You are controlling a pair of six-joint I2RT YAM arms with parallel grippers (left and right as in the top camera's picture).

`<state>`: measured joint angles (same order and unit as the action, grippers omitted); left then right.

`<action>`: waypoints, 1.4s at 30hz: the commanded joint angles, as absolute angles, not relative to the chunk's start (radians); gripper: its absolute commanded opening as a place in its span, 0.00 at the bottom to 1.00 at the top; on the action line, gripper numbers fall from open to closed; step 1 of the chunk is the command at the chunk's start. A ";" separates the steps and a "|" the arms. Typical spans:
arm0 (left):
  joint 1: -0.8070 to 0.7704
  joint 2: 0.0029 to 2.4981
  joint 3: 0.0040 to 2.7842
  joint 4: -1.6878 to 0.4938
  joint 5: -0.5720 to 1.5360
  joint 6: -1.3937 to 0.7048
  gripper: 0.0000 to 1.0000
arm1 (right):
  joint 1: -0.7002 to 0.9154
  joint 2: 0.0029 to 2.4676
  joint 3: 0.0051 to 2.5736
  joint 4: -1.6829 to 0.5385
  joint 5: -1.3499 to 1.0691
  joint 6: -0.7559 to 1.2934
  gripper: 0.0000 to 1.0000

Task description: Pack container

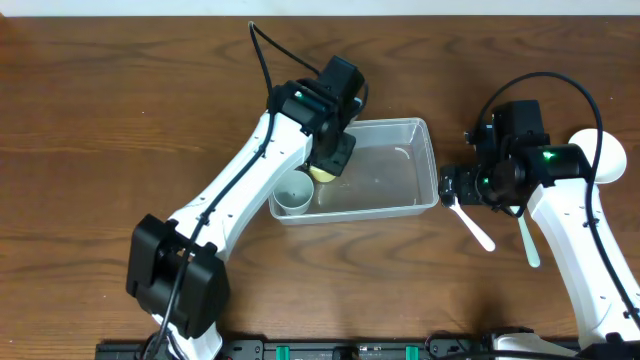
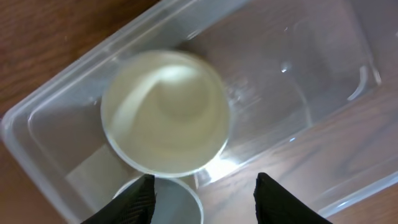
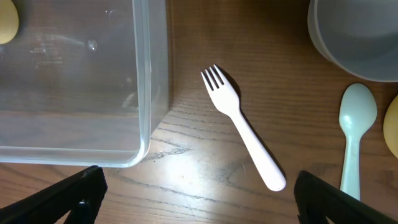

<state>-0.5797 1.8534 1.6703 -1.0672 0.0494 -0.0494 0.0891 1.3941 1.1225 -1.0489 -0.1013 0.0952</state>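
Container point(image 1: 390, 175): the clear tub lies right under the left hand and just off the far-left side of the right hand. It is mostly bare inside, with lots of room.
White bowl point(image 3: 357, 34): out on the wood, ahead and to the right of the right hand. Not packed.
Left gripper point(image 2: 204, 182): over the near end of the tub, jaws spread apart with nothing pinched between them.
Right gripper point(image 3: 199, 175): hangs over bare table beside the tub's corner, jaws wide apart and carrying nothing.
Pale yellow cup point(image 2: 165, 112): inside the tub, just beyond the left fingertips and touched by neither finger. It is blurred, so whether it has settled I cannot tell.
White cup point(image 2: 171, 202): in the tub too, directly beneath the left fingertips and tight beside the yellow one.
Fork point(image 3: 242, 134): white, lying on the table straight ahead of the right hand, between its fingers' lines, close to the tub wall but outside it.
Spoon point(image 3: 356, 137): pale green, further to the right of the fork, near the bowl.
Yellow thing point(image 3: 393, 127): cut off at the right hand's far right, too little showing to name.
Tally: two cups are in. Fork, spoon and bowl are left, so I'd call it under halfway. The fork looks like the right hand's easiest pick.
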 commanded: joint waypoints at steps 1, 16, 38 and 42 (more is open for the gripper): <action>-0.568 1.726 1.674 -1.102 -0.057 -0.073 0.53 | 0.078 1.393 1.129 -1.031 -0.105 0.108 0.99; -0.056 1.387 1.672 -1.224 -0.001 -0.144 0.75 | 0.057 1.437 1.644 -1.171 0.090 0.070 0.99; 0.086 1.536 1.644 -1.226 0.125 -0.144 0.80 | -0.070 2.059 1.674 -1.144 0.099 0.081 0.89; 0.086 1.536 1.644 -1.227 0.125 -0.144 0.80 | -0.064 2.120 1.674 -1.131 0.076 0.081 0.79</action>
